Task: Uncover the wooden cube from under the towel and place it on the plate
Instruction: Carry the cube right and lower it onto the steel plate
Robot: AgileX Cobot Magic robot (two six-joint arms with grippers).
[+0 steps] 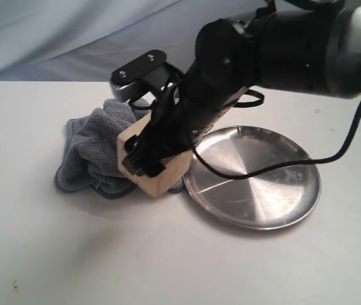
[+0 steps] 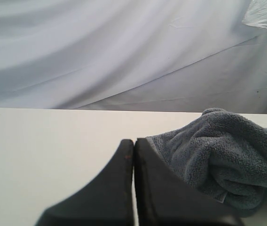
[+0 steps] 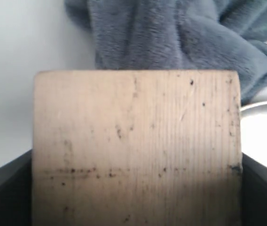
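Note:
The wooden cube (image 1: 163,180) is pale tan with dark specks and tilts between the towel and the plate's left rim. My right gripper (image 1: 143,162) reaches across from the right and is shut on it. In the right wrist view the wooden cube (image 3: 137,141) fills the frame between the black fingers (image 3: 4,188). The dark grey towel (image 1: 90,147) lies crumpled just left of and behind the cube. The shiny steel plate (image 1: 263,184) sits to the cube's right. My left gripper (image 2: 134,142) is shut on nothing, well above the table beside the towel (image 2: 223,150).
The right arm's black and grey wrist body (image 1: 137,75) is close to the towel. A black cable (image 1: 333,155) loops over the plate's far side. White tabletop (image 1: 72,254) spreads in front, with a pale cloth backdrop (image 2: 124,47) behind.

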